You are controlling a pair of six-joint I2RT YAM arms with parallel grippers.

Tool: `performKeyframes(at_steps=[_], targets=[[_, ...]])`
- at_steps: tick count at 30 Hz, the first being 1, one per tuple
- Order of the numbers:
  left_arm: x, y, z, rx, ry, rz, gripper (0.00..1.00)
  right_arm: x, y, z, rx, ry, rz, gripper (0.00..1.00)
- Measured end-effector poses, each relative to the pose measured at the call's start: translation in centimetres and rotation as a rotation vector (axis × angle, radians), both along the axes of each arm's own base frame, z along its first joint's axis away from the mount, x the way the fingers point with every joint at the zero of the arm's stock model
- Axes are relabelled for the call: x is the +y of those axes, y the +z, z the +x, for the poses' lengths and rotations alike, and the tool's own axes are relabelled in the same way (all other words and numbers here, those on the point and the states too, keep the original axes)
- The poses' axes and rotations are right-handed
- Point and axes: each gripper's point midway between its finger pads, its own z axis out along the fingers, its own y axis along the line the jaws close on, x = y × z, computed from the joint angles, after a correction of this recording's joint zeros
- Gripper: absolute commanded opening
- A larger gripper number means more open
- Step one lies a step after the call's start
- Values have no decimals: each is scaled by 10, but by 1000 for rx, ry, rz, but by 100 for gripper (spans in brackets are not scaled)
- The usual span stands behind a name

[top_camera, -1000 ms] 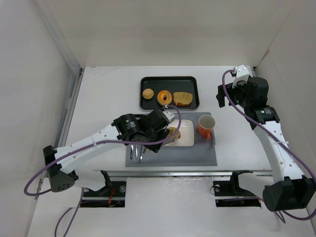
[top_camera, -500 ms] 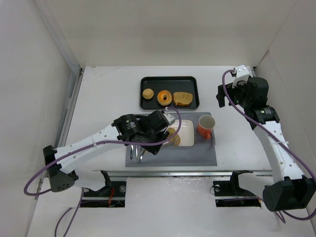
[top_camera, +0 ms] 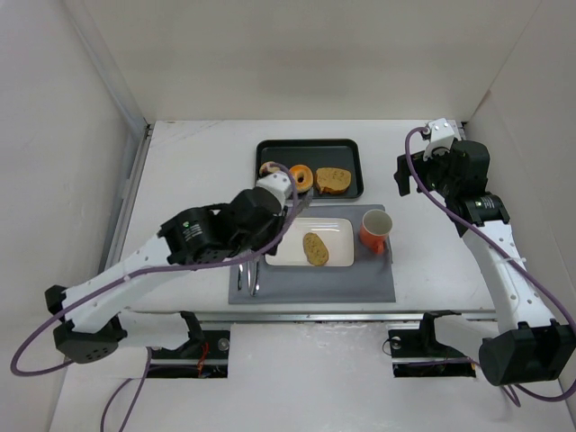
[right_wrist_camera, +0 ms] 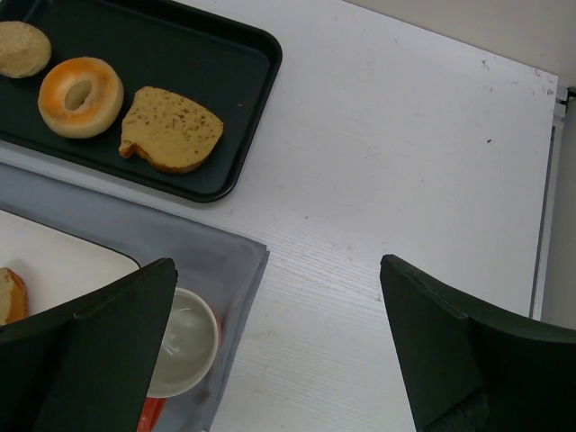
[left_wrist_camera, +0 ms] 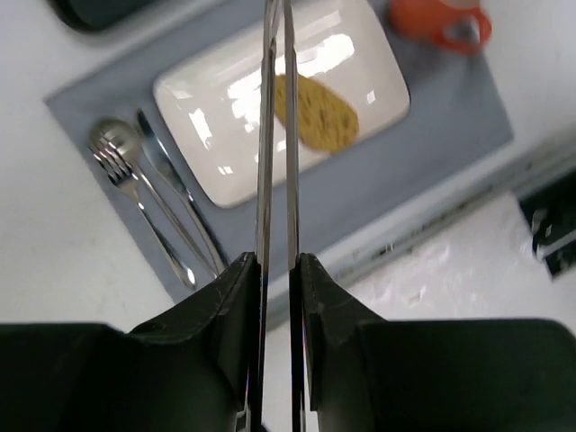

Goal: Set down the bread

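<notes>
The bread (top_camera: pixel 315 247), a flat oval golden-brown slice, lies on the white rectangular plate (top_camera: pixel 337 229), free of any grip. It also shows in the left wrist view (left_wrist_camera: pixel 317 112) and at the left edge of the right wrist view (right_wrist_camera: pixel 7 293). My left gripper (top_camera: pixel 274 189) is raised over the tray's near left corner. It (left_wrist_camera: pixel 277 263) is shut on a pair of thin metal tongs (left_wrist_camera: pixel 274 135), whose blades are nearly together and hold nothing. My right gripper (top_camera: pixel 412 175) is open and empty (right_wrist_camera: pixel 279 270), high at the right.
A black tray (top_camera: pixel 346 153) at the back holds a round bun (top_camera: pixel 267 167), a doughnut (top_camera: pixel 300 176) and a toast slice (top_camera: pixel 332 180). An orange cup (top_camera: pixel 375 230) stands right of the plate on a grey mat (top_camera: pixel 360 279). Cutlery (top_camera: pixel 248 277) lies left of the plate.
My left gripper has lifted off the plate and moved up and toward the tray with the tongs. The bread, held at the plate before, now lies alone on it. The right arm has not moved.
</notes>
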Motion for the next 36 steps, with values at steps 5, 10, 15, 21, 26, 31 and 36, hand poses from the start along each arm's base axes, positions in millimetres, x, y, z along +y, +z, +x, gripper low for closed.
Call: performKeyframes(at_steps=[5, 10, 15, 21, 26, 31, 36], targets=[[37, 30, 60, -187, 259, -85, 19, 0, 0, 0, 0, 1, 0, 100], [102, -4, 126, -250, 519, 36, 19, 2, 1, -2, 0, 11, 5, 100], [167, -50, 182, -197, 682, 166, 19, 3, 2, -4, -2, 20, 9, 100], [207, -94, 216, -133, 735, 199, 18, 5, 7, -8, -14, 29, 13, 100], [220, -119, 232, -97, 735, 187, 18, 6, 7, -9, -13, 36, 16, 100], [225, -146, 243, -67, 728, 202, 20, 6, 9, -11, -16, 38, 17, 100], [225, -186, 246, 15, 708, 236, 28, 6, 11, -12, -23, 38, 17, 100]])
